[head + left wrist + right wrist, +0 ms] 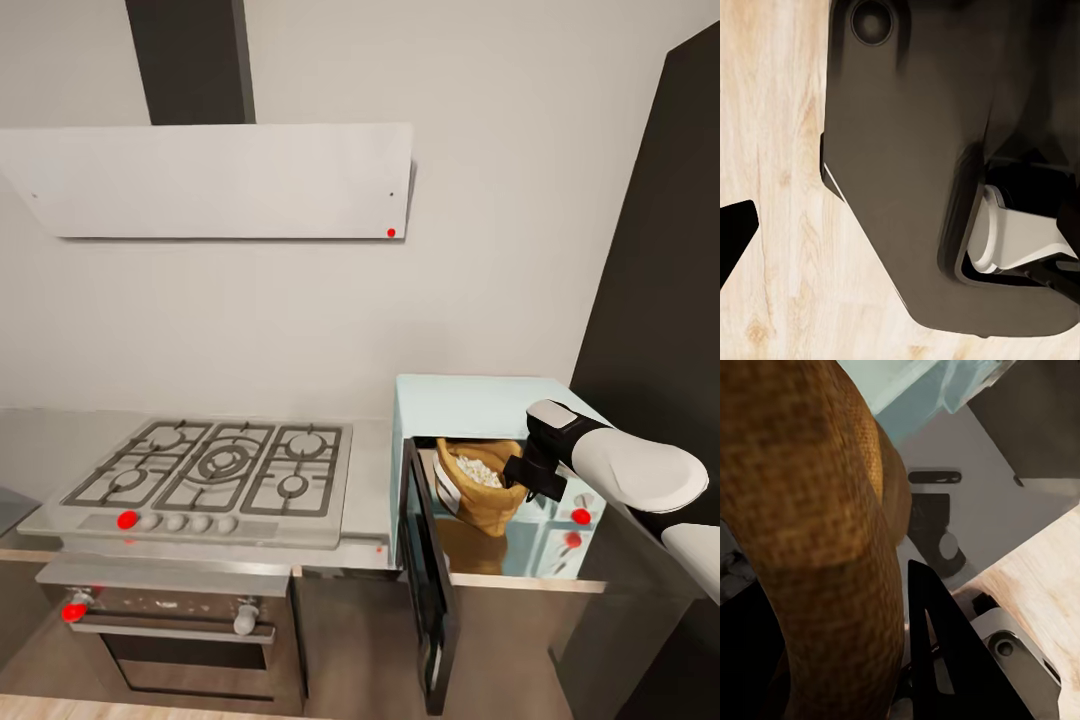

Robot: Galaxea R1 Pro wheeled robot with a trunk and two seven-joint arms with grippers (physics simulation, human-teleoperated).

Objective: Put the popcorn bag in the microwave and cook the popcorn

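Note:
The mint-blue microwave [470, 400] stands on the grey countertop [370, 480] right of the hob, its dark glass door [430, 590] swung open toward me. Inside, slightly tilted, is the tan popcorn bag [485, 510], and whitish popcorn [478, 470] shows at its mouth. My right gripper [520, 475] reaches into the opening and is shut on the bag's rolled rim. In the right wrist view the thick rim [817, 510] runs beside a black finger [937, 645]. In the left wrist view, one black fingertip [735, 236] hangs over the wood floor [772, 150].
A gas hob [220, 465] with an oven [180, 630] below lies left of the microwave, under a slanted white hood [210, 180]. A tall dark cabinet [660, 300] rises at the right. My own dark base [915, 187] is close to the left gripper.

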